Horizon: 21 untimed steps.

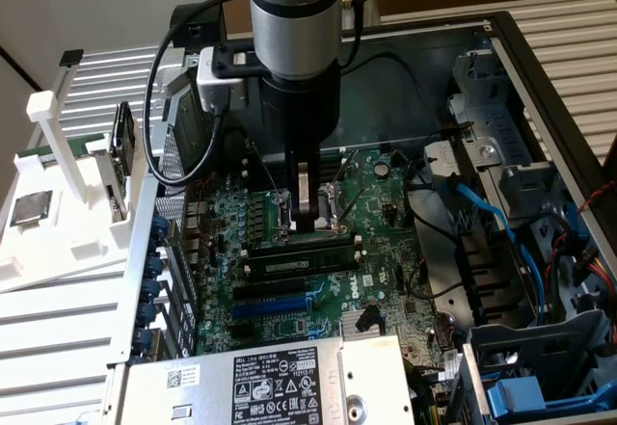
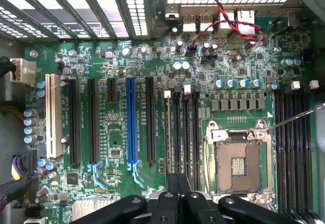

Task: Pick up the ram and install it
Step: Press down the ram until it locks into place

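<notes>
The green motherboard (image 1: 318, 252) is densely studded with chips and long narrow slots inside a grey metal computer case (image 1: 540, 88). The ram (image 1: 301, 248), a thin green stick, lies seated in a black slot just below the square processor socket (image 2: 237, 164); the arm hides much of that socket in the exterior view. The claw (image 1: 307, 221) is closed, empty, its tips just above the ram.

My pincer (image 2: 177, 196), shut, sits over the motherboard (image 2: 122, 56) slots beside the empty processor socket (image 2: 236, 163).
</notes>
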### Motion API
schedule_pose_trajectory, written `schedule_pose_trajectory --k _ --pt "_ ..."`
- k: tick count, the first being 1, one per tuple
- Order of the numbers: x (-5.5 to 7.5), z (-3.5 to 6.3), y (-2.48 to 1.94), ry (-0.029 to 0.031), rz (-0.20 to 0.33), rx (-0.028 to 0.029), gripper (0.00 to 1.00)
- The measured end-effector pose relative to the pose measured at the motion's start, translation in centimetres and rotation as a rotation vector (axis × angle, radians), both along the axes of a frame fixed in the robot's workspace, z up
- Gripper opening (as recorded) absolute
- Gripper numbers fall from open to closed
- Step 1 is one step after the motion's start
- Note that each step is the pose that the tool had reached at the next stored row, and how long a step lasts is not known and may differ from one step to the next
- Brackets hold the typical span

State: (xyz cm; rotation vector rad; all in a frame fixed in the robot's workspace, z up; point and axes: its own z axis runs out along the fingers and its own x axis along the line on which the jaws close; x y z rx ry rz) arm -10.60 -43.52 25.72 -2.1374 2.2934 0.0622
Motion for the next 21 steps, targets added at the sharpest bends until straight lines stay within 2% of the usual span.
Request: schedule_pose_trajectory --k 6,8,19,20,21 --pt "0.0 -0.01 0.0 -0.0001 -0.073 0.0064 0.12" --pt "0.01 0.0 0.0 -0.0002 -0.114 0.0064 0.12" --pt "0.0 0.0 0.0 -0.0007 -0.263 0.0064 0.12" --pt "0.0 -0.01 0.0 -0.0008 -0.304 0.0064 0.12" --pt "0.0 0.0 0.0 -0.0009 -0.318 0.0063 0.12"
